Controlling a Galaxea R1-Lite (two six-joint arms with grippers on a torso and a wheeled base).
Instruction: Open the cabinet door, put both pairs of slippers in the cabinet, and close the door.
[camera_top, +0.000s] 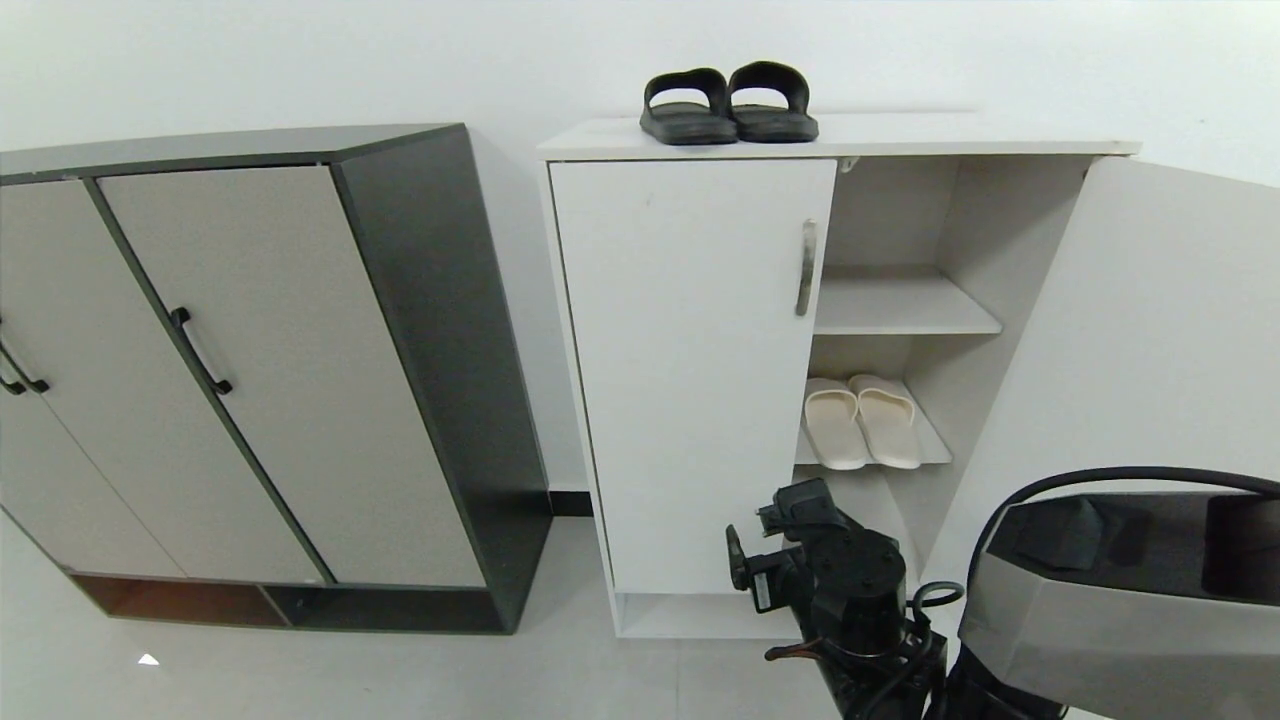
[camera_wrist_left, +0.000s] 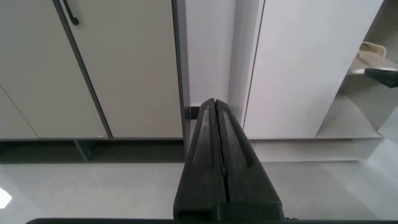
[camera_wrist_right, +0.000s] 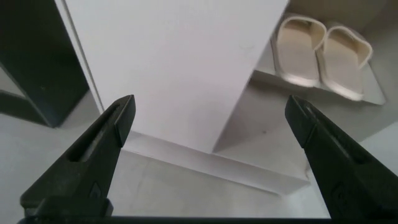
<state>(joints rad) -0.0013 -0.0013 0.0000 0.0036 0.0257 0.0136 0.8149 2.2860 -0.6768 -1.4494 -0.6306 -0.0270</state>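
A white cabinet (camera_top: 690, 370) stands with its right door (camera_top: 1150, 330) swung open and its left door shut. A cream pair of slippers (camera_top: 860, 420) lies on the lower shelf inside, also seen in the right wrist view (camera_wrist_right: 320, 50) and at the edge of the left wrist view (camera_wrist_left: 373, 53). A black pair of slippers (camera_top: 728, 103) sits on the cabinet's top. My right gripper (camera_wrist_right: 210, 106) is open and holds nothing, low in front of the cabinet (camera_top: 800, 500). My left gripper (camera_wrist_left: 216, 102) is shut and empty, facing the gap between the two cabinets.
A dark cabinet (camera_top: 250, 370) with grey doors and black handles stands to the left of the white one. The upper shelf (camera_top: 900, 305) of the white cabinet is bare. Pale floor tiles (camera_top: 400, 680) lie in front of both cabinets.
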